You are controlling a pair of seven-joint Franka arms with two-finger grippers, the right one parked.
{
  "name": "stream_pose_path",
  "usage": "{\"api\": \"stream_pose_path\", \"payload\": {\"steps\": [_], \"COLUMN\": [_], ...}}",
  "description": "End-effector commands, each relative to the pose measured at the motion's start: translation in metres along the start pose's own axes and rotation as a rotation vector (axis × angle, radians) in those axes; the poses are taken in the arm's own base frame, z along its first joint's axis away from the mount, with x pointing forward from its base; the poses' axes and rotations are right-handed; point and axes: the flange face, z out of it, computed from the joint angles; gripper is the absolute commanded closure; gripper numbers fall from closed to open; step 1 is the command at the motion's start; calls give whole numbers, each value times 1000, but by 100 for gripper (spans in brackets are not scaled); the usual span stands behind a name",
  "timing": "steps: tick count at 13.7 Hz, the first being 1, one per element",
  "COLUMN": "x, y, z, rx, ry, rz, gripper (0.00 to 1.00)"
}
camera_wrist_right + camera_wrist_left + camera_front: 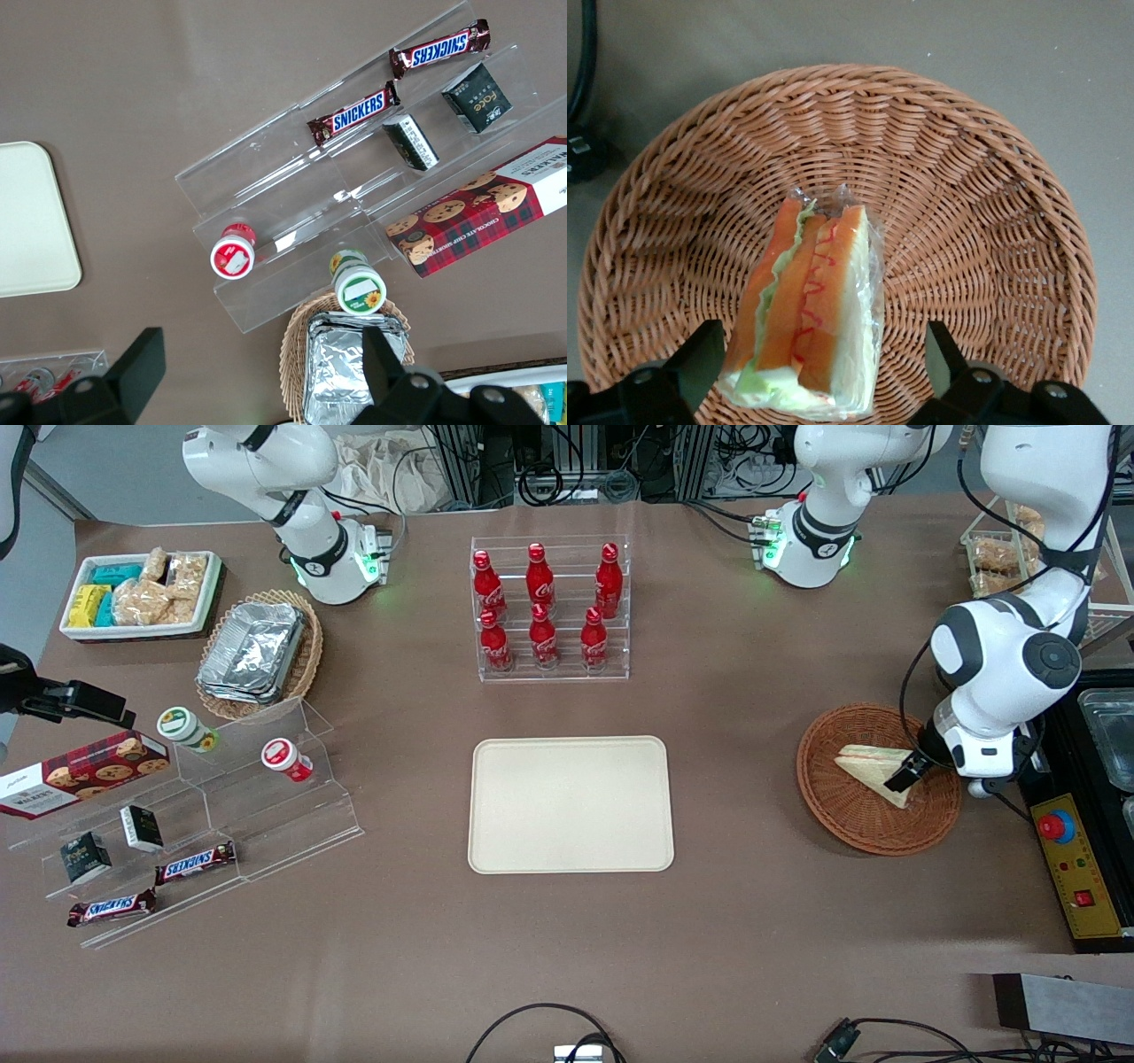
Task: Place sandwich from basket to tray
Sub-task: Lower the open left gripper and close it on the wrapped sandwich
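The sandwich (870, 770), a wrapped wedge of white bread with orange and green filling, lies in the round reddish-brown wicker basket (828, 802) toward the working arm's end of the table. My left gripper (905, 772) is low over the basket and open. In the left wrist view its two fingers straddle the sandwich (811, 305), one finger (702, 354) close beside the wrapper and the other (943, 354) apart from it, with the basket (983, 204) under them. The gripper (822, 343) holds nothing. The cream-beige tray (570, 803) lies bare at the table's middle.
A clear rack of red cola bottles (549, 607) stands farther from the camera than the tray. A yellow control box with a red button (1072, 864) lies beside the basket. An acrylic snack stand (190, 824), a tan basket of foil containers (257, 651) and a white snack bin (142, 593) sit toward the parked arm's end.
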Motion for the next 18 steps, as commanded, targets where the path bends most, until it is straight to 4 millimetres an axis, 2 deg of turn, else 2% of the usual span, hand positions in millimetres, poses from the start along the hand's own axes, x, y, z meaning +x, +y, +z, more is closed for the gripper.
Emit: {"api": "stream_pose_path", "payload": {"steps": [1, 2, 3, 7, 8, 12, 15, 18], "x": [-2, -1, -1, -1, -1, -2, -5, -11], "y": [0, 0, 0, 0, 0, 2, 2, 8], "z": [11, 13, 13, 14, 14, 8, -15, -53], "rx": [-21, -21, -23, -24, -24, -25, -15, -9], "ry": [4, 2, 4, 2, 2, 1, -22, -36], "rz": [-27, -29, -30, -34, -34, -18, 22, 124], "gripper": [5, 10, 20, 96, 100, 100, 100, 100]}}
